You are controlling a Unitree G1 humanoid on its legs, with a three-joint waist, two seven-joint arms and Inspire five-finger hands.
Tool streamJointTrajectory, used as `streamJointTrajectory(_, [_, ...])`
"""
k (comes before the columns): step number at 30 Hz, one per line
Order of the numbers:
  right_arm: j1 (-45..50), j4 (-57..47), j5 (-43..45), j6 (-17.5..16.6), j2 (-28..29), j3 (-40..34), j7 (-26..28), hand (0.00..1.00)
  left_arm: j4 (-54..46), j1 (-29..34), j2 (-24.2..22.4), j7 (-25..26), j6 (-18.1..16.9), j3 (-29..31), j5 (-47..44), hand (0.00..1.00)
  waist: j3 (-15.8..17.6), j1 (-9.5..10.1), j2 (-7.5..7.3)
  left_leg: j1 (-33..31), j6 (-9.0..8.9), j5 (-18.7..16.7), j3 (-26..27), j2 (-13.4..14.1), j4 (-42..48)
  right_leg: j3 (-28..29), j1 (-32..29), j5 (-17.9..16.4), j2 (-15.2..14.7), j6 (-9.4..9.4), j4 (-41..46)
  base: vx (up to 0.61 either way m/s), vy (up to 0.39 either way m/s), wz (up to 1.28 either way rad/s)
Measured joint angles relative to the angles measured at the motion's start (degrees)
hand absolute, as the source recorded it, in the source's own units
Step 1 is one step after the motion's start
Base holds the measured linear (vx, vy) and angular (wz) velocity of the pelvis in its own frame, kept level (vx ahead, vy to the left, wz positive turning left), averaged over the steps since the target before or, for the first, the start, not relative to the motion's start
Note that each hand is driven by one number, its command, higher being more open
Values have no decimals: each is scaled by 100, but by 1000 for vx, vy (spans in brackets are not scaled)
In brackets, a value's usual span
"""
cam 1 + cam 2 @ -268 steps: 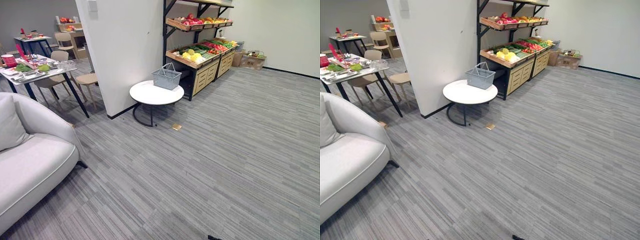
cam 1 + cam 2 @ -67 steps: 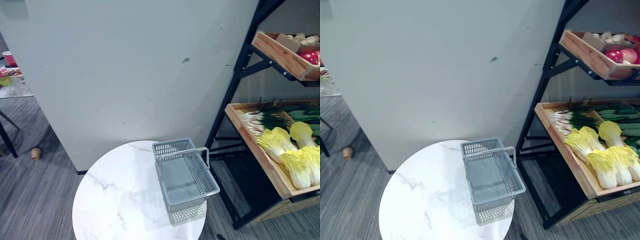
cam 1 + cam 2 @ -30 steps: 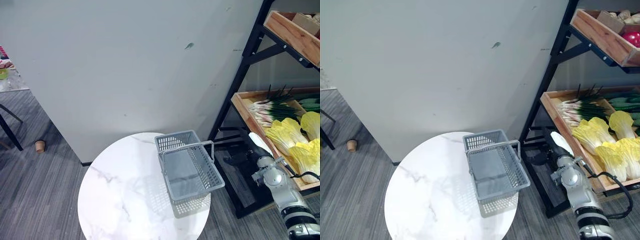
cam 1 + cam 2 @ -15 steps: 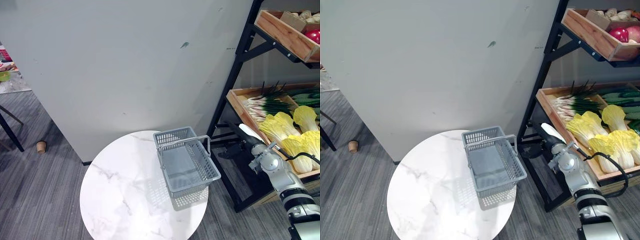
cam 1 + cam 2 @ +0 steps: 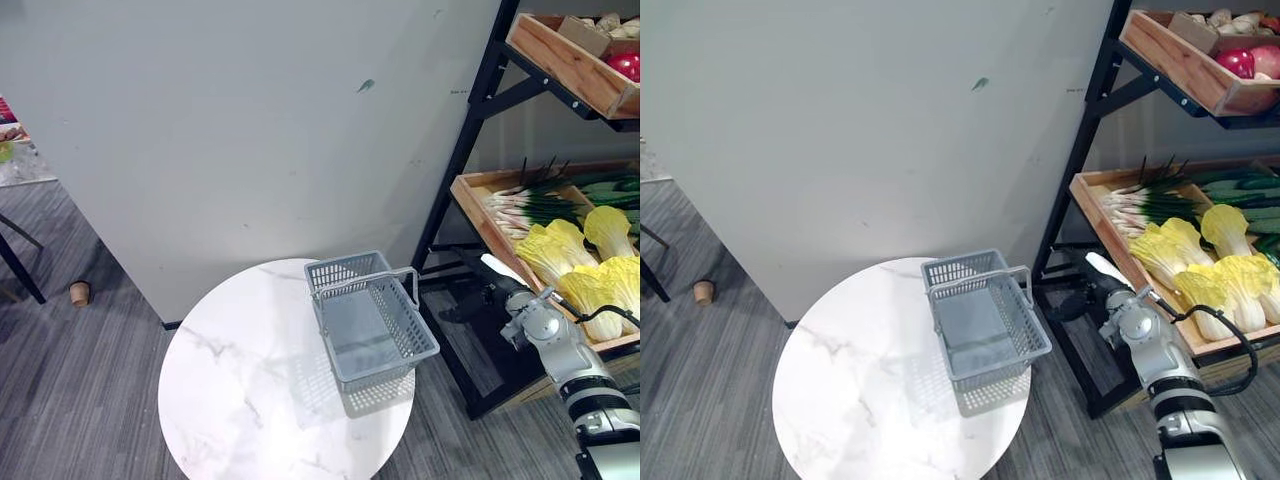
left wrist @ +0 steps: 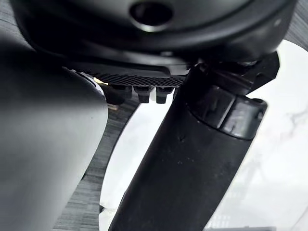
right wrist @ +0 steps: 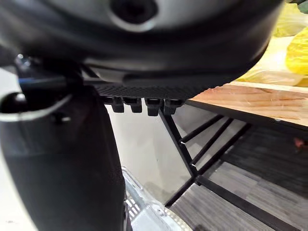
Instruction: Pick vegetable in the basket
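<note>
Vegetables: pale yellow-green leafy cabbages [image 5: 600,270] lie in the lower slanted wooden crate [image 5: 478,222], right of the basket and well apart from it. A bunch of white-stemmed green spring onions [image 5: 525,200] lies in the same crate, on the cabbages' far side. Grey plastic mesh basket [image 5: 380,372]: upright, handle raised, bare grey floor showing inside. It sits at the right edge of the round white marble worktop [image 5: 250,400]. Right robot hand [image 5: 483,297]: in the air to the right of the basket, between it and the lower crate, touching neither. White-covered thumb stands out straight, dark fingers stretched out loose, closed on nothing. Left robot hand [image 6: 192,159]: seen in its own wrist view above the worktop; fingers spread or pressed together, cannot tell. Black metal rack [image 5: 470,130] carries the crate, with a second wooden crate [image 5: 560,62] higher up holding a red round item [image 5: 627,65]. Plain grey wall [image 5: 230,150] rises just behind the basket. Small brown cup [image 5: 79,293] on the grey striped floor, far left of the basket.
</note>
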Motion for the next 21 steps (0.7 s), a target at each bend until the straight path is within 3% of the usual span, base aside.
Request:
streamJointTrajectory(6, [-4,-2,-2,202,26,1,117,100,13,-12,32,1,91,34,14,100,-2,22,1,-24,-73,34,-20,122,-2,2,-60,-103,113,-137,180,-1,-23,3])
streamJointTrajectory(21, [-424,256,-19,464,170,87,231,100,8,2,38,-50,139,229,291,100,-17,99,27,-119,-161,134,-207,247,-2,-173,-114,-107,214,-152,228,-26,-20,6])
